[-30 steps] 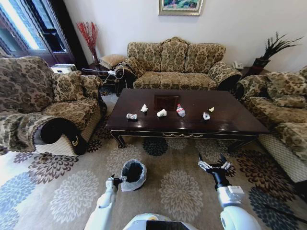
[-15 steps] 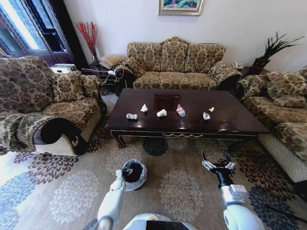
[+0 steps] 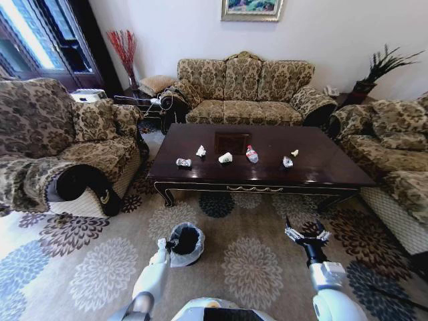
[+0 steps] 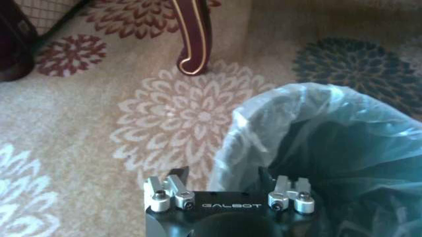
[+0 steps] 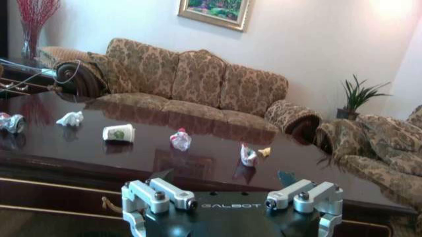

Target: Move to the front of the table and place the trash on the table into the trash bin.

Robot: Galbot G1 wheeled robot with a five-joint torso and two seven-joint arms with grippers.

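Grey metal fingers of the left gripper (image 4: 224,178) stand apart, closing, with the ruffled edge of the bag between them; whether they touch the bag I cannot tell. This gripper hangs at the rim of the trash bin (image 3: 185,243), one small round black bin with a whitish plastic liner, which stands on the flowered carpet (image 3: 254,264) in front of the table (image 3: 314,167). The right gripper (image 3: 307,232) is spread wide and holds nothing; it is raised over the carpet on the right, before the long front edge of the table.

On the dark glossy table lie six pieces of trash in a loose row: one clear wrapper (image 3: 183,162) at the left, one crumpled white paper (image 3: 200,151), one white cup (image 5: 118,133) on its side, one small bottle (image 3: 252,155) with a red label, one more wrapper (image 3: 287,161), and one yellowish scrap (image 3: 295,153) just beside it. All six lie well apart from the bin.
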